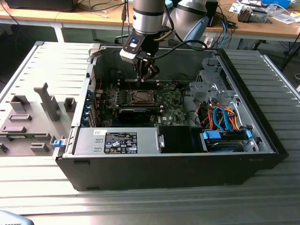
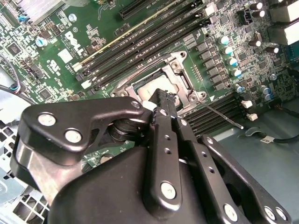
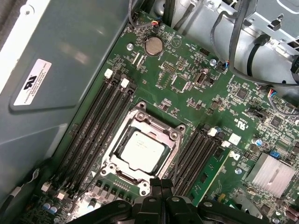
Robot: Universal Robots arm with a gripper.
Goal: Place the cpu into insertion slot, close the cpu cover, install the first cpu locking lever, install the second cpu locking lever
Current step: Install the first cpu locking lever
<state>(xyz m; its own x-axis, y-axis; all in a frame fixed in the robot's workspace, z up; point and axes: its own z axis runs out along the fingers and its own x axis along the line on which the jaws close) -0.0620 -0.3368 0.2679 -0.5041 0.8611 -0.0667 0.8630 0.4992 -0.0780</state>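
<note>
While its black fingers (image 3: 161, 196) sit pressed together with nothing between them, the hand (image 1: 146, 70) hangs inside the open computer case (image 1: 262, 136), just above the insertion slot (image 1: 140, 97). Seen in both wrist views, the fingertips point at the socket's edge. Already seated in the slot, the cpu (image 3: 141, 150) lies flat with its pale metal face up, and the cpu cover (image 3: 164, 132) is lowered around it, framing the chip through its window. A thin locking lever (image 2: 224, 115) juts out beside the socket, over the black memory slots (image 3: 96, 135). Around everything spreads the green motherboard (image 3: 196, 93), and the case rests on a ribbed metal bench (image 1: 56, 61).
</note>
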